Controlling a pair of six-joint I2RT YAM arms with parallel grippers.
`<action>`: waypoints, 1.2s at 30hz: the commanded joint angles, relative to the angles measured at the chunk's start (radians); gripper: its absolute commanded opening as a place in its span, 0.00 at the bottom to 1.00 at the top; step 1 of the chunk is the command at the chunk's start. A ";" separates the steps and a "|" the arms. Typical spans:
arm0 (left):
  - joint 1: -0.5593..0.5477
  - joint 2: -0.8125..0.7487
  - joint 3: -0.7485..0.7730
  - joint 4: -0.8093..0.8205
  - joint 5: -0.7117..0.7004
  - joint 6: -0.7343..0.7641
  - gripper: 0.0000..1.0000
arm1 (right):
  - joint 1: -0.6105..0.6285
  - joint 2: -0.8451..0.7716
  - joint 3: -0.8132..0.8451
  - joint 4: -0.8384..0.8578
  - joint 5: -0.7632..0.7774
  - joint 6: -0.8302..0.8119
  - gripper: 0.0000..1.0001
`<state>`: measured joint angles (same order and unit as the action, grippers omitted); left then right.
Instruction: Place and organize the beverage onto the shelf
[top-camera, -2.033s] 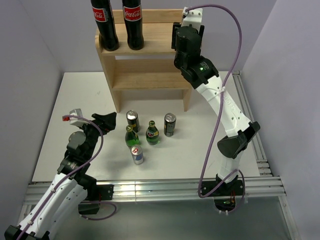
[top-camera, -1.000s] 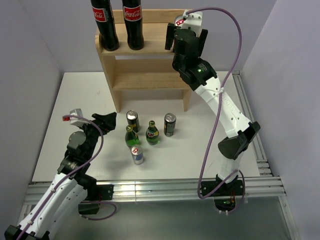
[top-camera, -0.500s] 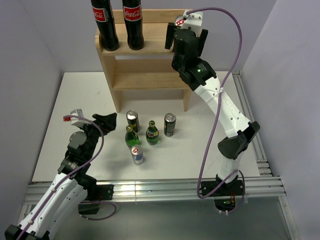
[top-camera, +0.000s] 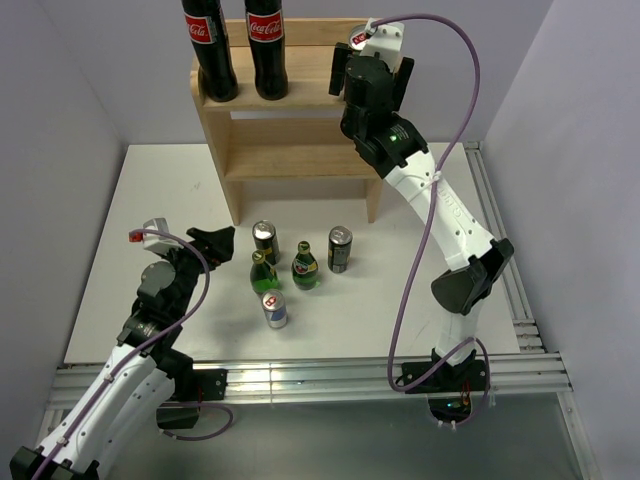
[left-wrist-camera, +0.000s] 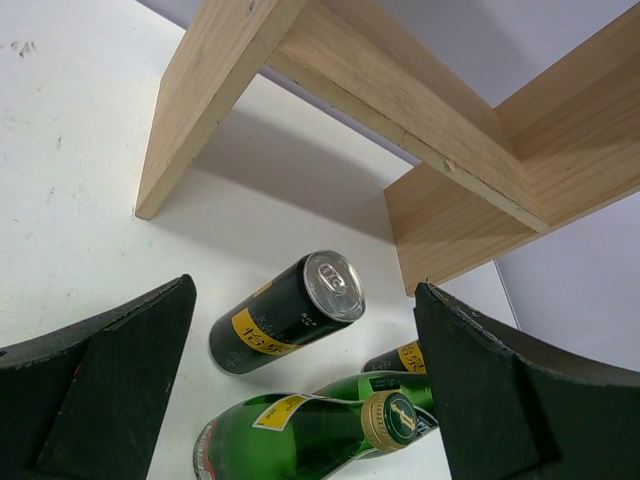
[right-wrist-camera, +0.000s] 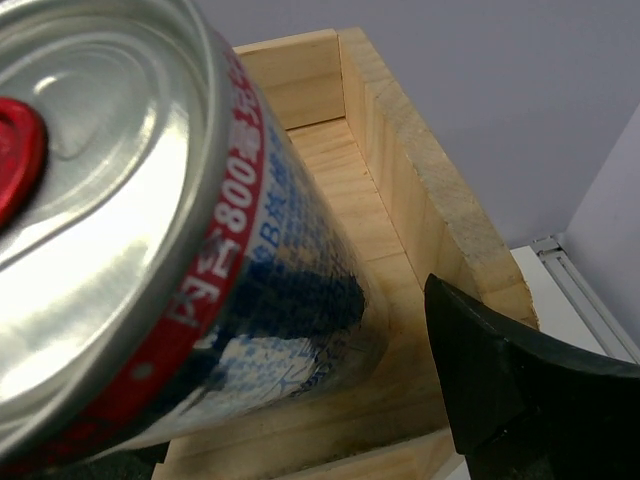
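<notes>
The light wood shelf (top-camera: 300, 150) stands at the back, with two Coca-Cola bottles (top-camera: 210, 50) on the left of its top tier. A blue-and-white can with a red rim (right-wrist-camera: 200, 250) stands on the right of the top tier (right-wrist-camera: 420, 170), its silver top (top-camera: 358, 38) just showing. My right gripper (top-camera: 370, 72) is open around it, and the right finger (right-wrist-camera: 520, 400) stands clear of the can. My left gripper (top-camera: 215, 245) is held open well above the table. It faces a black can (left-wrist-camera: 290, 312) and a green bottle (left-wrist-camera: 300, 435).
On the white table in front of the shelf stand two black cans (top-camera: 264, 241) (top-camera: 340, 249), two green bottles (top-camera: 263, 272) (top-camera: 305, 266) and a silver can (top-camera: 274, 310). The shelf's lower tier (left-wrist-camera: 470, 170) holds nothing. Grey walls close in on both sides.
Over two seconds my right gripper has shifted a little left along the top tier. It has hardly moved in the last second. The left arm has stayed put.
</notes>
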<state>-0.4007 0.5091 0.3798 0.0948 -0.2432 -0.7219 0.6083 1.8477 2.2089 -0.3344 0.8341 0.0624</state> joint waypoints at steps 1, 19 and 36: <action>-0.004 0.003 -0.009 0.049 -0.008 0.010 0.98 | -0.053 -0.004 0.049 0.032 0.086 -0.004 0.96; -0.004 0.023 -0.012 0.059 -0.008 0.010 0.98 | -0.102 -0.015 0.017 0.055 0.102 0.019 0.97; -0.004 0.035 -0.015 0.068 -0.005 0.006 0.98 | -0.117 -0.033 0.063 0.089 0.100 0.002 0.98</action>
<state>-0.4007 0.5396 0.3794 0.1101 -0.2436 -0.7219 0.5583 1.8542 2.2105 -0.3084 0.8101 0.0929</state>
